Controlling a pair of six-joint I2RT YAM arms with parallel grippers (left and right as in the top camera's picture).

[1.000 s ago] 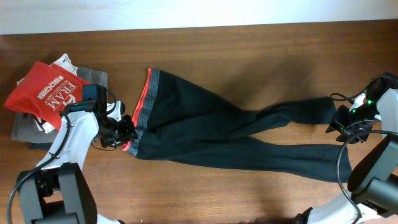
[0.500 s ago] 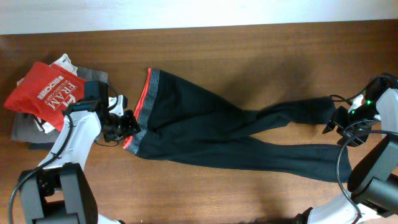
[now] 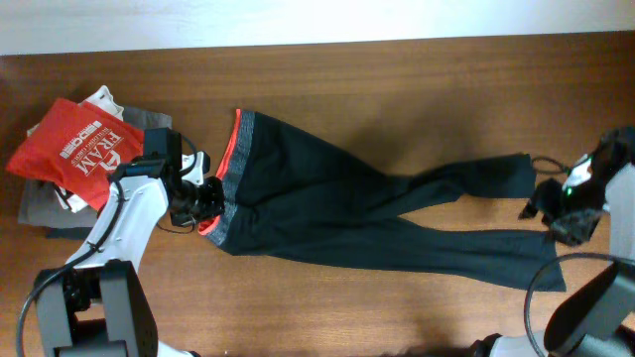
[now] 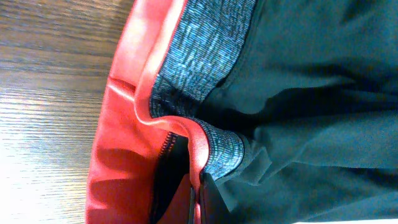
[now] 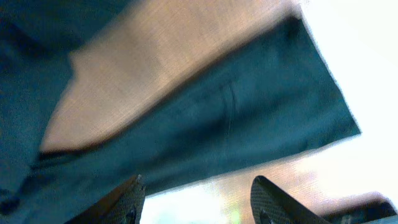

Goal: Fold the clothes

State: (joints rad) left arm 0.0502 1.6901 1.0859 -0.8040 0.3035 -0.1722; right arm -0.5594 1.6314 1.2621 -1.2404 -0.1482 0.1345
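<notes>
Brown wooden tabletop [image 3: 397, 79] carries the black leggings [image 3: 317, 203] across its middle, grey waistband [image 3: 238, 164] toward 9 o'clock, legs running to 3 o'clock. Left claw [image 3: 205, 201] is clamped tight on the waistband's 6 o'clock corner, where orange lining bunches. Right claw [image 5: 196, 193] stands parted and empty near the leg ends. A red plastic bag [image 3: 74, 149] lies on grey garments [image 3: 45, 203] at 9 o'clock.
</notes>
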